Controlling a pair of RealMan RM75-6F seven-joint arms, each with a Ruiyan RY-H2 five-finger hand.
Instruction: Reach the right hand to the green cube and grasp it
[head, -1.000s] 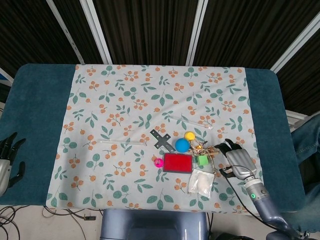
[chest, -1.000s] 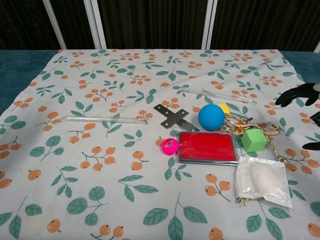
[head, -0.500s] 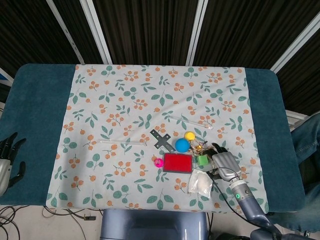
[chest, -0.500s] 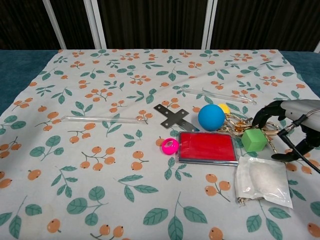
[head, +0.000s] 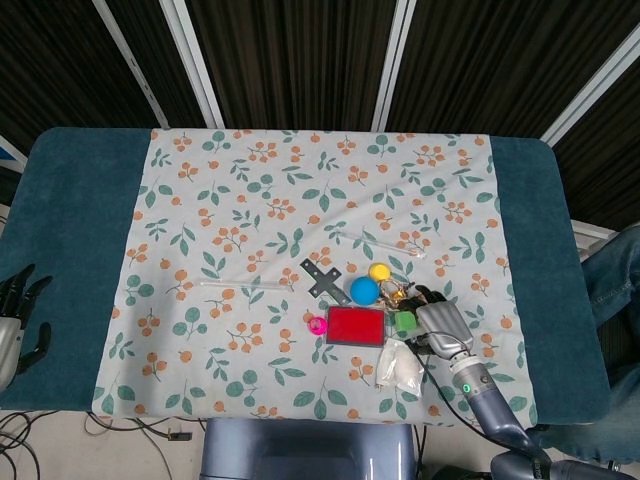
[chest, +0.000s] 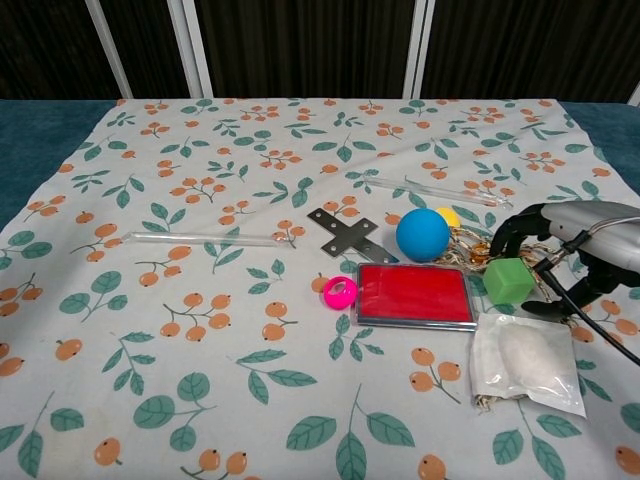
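The green cube (head: 405, 321) (chest: 508, 281) lies on the floral cloth just right of a red case (chest: 414, 294). My right hand (head: 441, 325) (chest: 572, 244) is immediately right of the cube. Its dark fingers (chest: 510, 232) arch over the cube's top right, and the thumb (chest: 545, 308) sits low at its right side. The fingers are apart, and no grip on the cube shows. My left hand (head: 16, 318) hangs at the far left edge of the table, fingers spread and holding nothing.
A blue ball (chest: 422, 234), a yellow ball (chest: 448, 216) and a chain (chest: 470, 245) crowd the cube's far side. A white pouch (chest: 527, 364) lies just in front. A pink ring (chest: 340, 291), a black cross bracket (chest: 346, 234) and one glass tube (chest: 205, 239) (chest: 430, 187) lie further left, and another glass tube lies behind the balls.
My right hand has slid left across the cloth from the right edge until its fingers reach over the green cube. The cube and my left hand have not moved.
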